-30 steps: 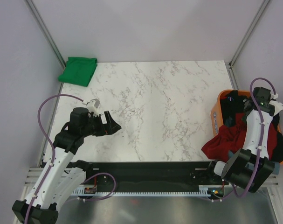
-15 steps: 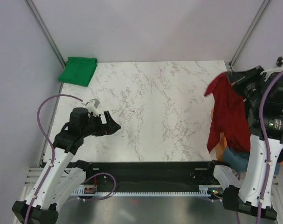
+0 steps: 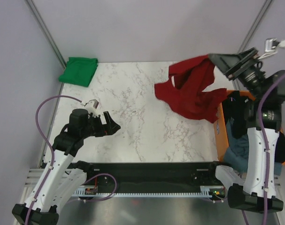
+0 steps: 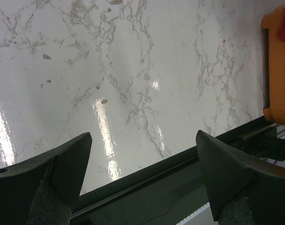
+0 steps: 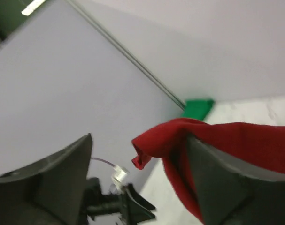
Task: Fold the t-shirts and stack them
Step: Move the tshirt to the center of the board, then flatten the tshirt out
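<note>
The dark red t-shirt is in mid-air over the back right of the table, spread out and trailing from my right gripper. In the right wrist view the red cloth lies against the right-hand finger, and the jaws of that gripper stand apart, open. A folded bright green t-shirt lies at the far left corner, also visible as a green patch. My left gripper hovers open and empty over the near left of the table.
The orange basket stands at the right edge and holds a black garment and a grey-blue one. Its corner shows in the left wrist view. A black rail runs along the near edge.
The right arm has swung up out of the basket and toward the table, carrying the red t-shirt up and leftward. Its jaws have come apart. The left arm has not moved.
</note>
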